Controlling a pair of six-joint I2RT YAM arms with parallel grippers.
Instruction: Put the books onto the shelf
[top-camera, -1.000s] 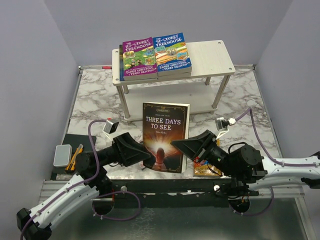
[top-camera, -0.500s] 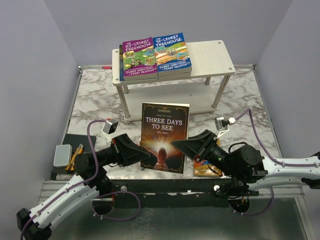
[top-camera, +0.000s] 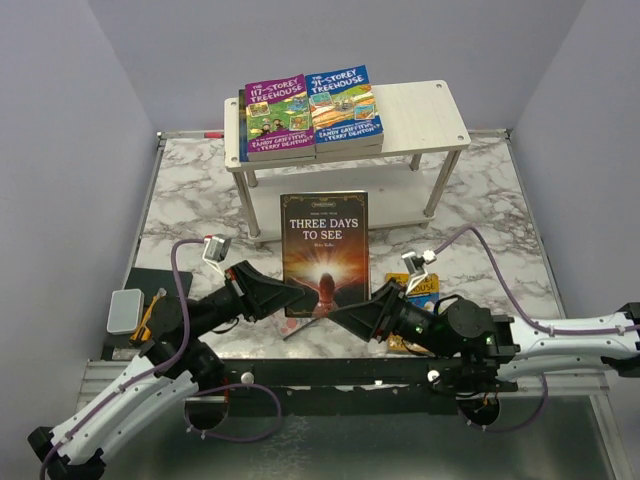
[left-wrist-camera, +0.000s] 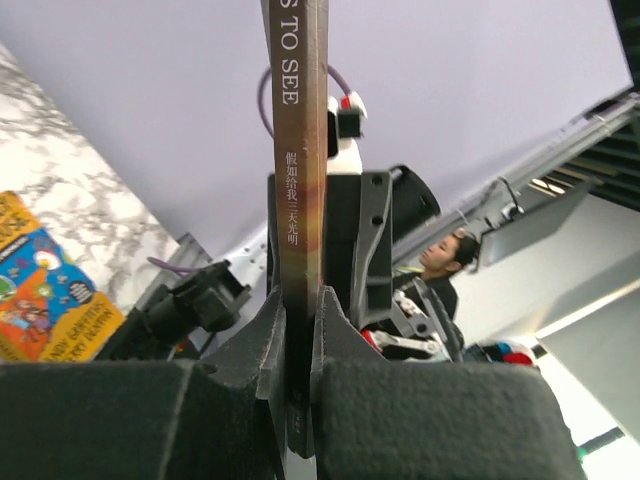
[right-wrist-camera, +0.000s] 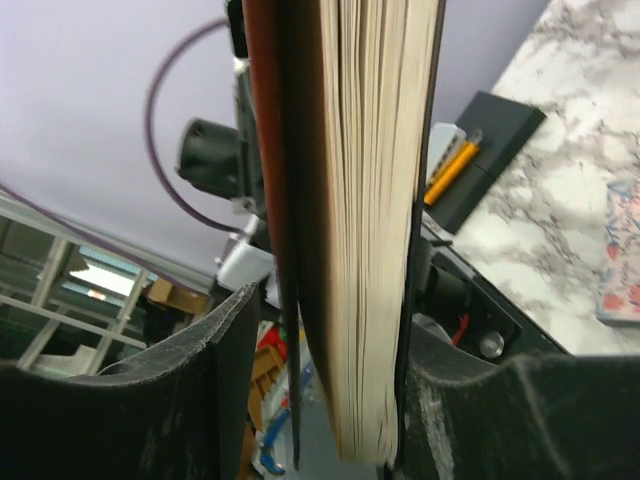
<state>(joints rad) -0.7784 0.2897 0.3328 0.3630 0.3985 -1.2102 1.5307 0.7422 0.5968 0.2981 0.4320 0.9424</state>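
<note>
The left fingers (top-camera: 296, 300) are pinching the spine edge of the brown book (top-camera: 325, 250), holding it upright over the desk (top-camera: 190, 200) in front of the shelf (top-camera: 425, 110). The right fingers (top-camera: 338, 318) are straddling its page edge, parted, not squeezing. Doing this well probably means gripping firmly on the right, opening the left fingers, then laying the book beside the 2 Treehouse books (top-camera: 312, 112).

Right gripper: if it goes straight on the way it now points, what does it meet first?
Most likely the dark brown paperback "Three Days to See", whose lower edge sits between the open jaws of the right gripper. Just beyond is the left gripper, shut on that book.
</note>
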